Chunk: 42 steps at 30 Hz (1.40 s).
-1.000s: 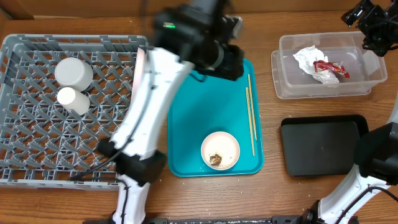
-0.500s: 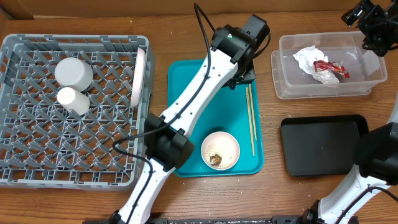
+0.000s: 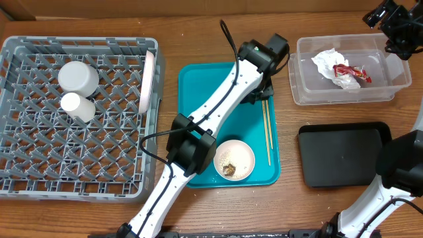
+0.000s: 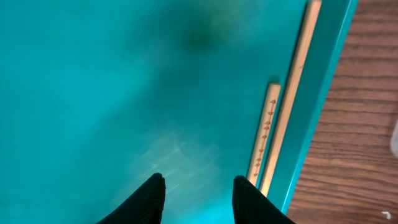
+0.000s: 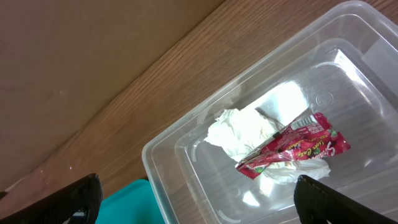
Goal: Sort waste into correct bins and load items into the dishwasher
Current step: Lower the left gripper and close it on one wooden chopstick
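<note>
My left gripper is open and empty, low over the teal tray, its right finger just left of the far ends of two wooden chopsticks. The chopsticks lie along the tray's right edge. A white bowl with brown scraps and grains sits at the tray's front. The grey rack holds an upturned bowl, a cup and a plate on edge. My right gripper is open above the clear tub, which holds the napkin and wrapper.
The black tray lies on the wooden table in front of the clear tub. My left arm stretches across the teal tray from the front. A brown cardboard wall stands behind the table.
My left arm has lowered to the chopsticks' far end on the teal tray. The right arm has not moved.
</note>
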Available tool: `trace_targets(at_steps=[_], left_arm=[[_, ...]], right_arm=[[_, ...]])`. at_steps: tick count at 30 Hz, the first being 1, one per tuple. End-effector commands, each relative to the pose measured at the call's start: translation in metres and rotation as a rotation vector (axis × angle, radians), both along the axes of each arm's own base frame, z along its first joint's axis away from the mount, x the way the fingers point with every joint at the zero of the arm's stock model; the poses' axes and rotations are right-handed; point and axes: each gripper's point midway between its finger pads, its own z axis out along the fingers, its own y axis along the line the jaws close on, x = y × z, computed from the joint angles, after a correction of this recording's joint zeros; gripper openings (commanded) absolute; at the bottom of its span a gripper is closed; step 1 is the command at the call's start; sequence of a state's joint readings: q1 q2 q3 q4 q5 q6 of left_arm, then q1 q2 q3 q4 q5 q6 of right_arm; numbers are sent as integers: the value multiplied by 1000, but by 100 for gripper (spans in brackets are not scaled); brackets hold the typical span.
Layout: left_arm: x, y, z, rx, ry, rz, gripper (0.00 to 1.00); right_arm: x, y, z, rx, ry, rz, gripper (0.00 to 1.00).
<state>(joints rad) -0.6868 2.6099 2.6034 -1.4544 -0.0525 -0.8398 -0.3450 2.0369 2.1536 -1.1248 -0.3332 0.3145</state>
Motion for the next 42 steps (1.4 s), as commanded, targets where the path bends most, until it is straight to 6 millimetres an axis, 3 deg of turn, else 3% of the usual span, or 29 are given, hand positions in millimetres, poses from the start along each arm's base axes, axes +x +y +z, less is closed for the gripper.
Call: trace_targets(at_steps=[1, 12, 23, 32, 42], left_arm=[[-6, -11, -16, 4, 16, -5, 37], [-4, -41, -13, -42, -56, -50, 36], [-6, -44, -17, -38, -55, -57, 38], [-18, -45, -53, -27, 37, -64, 37], [-19, -41, -58, -15, 48, -59, 33]], right_arm=[[-5, 3, 27, -20, -55, -1, 100], [-5, 3, 27, -20, -55, -1, 100], [-5, 3, 27, -20, -55, -1, 100], [-5, 3, 27, -20, -55, -1, 100], [-5, 3, 27, -20, -55, -1, 100]])
